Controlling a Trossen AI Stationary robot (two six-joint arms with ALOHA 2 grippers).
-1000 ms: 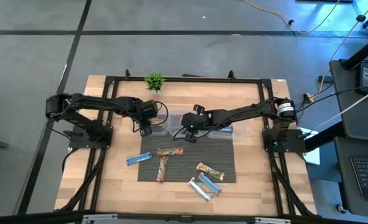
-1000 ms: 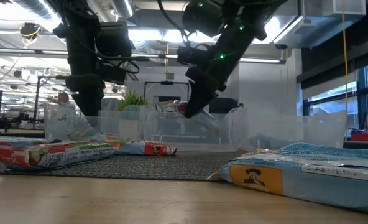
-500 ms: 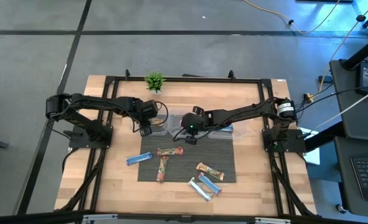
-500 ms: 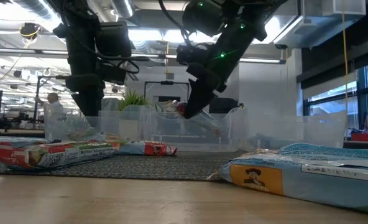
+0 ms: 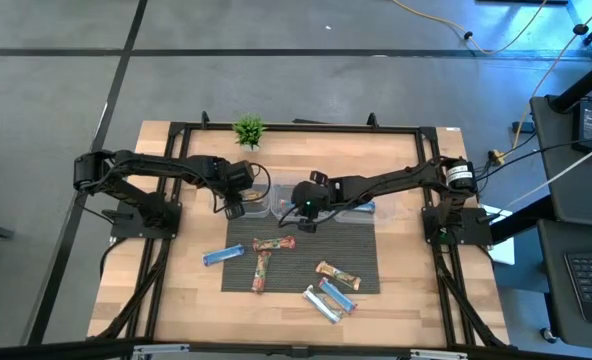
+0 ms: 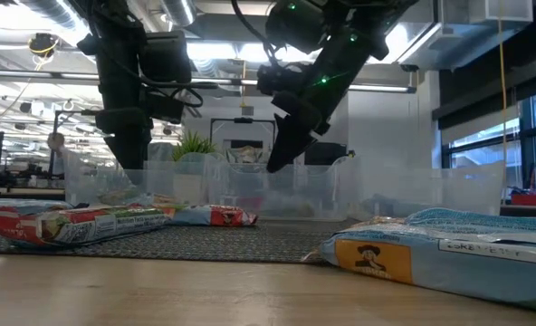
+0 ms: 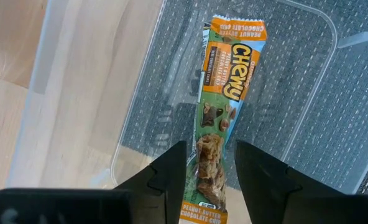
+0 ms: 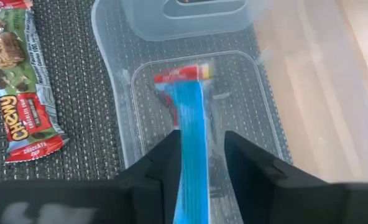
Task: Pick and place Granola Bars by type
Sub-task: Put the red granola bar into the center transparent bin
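My left gripper (image 7: 210, 168) stands open over a clear bin (image 7: 134, 124). An orange-and-brown granola bar (image 7: 224, 93) lies in that bin, seen between the fingers. My right gripper (image 8: 201, 155) is open above a neighbouring clear bin (image 8: 268, 112). A blue bar with a red end (image 8: 190, 106) shows blurred between its fingers. In the high view both grippers, left (image 5: 234, 208) and right (image 5: 303, 218), hang over the row of bins at the mat's far edge. My right gripper has let go of the blue bar, which has dropped below its open fingers. The bar is blurred.
More bars lie on the dark mat (image 5: 366, 245) and the wood: a blue one (image 5: 224, 255), red ones (image 5: 273, 244) (image 5: 262, 271), a brown one (image 5: 337, 273), and blue and silver ones (image 5: 331, 298). A small plant (image 5: 248, 130) stands at the far edge.
My right gripper has opened over its bin. The bar's red end, which stuck out at its fingertips in the low view, no longer shows there.
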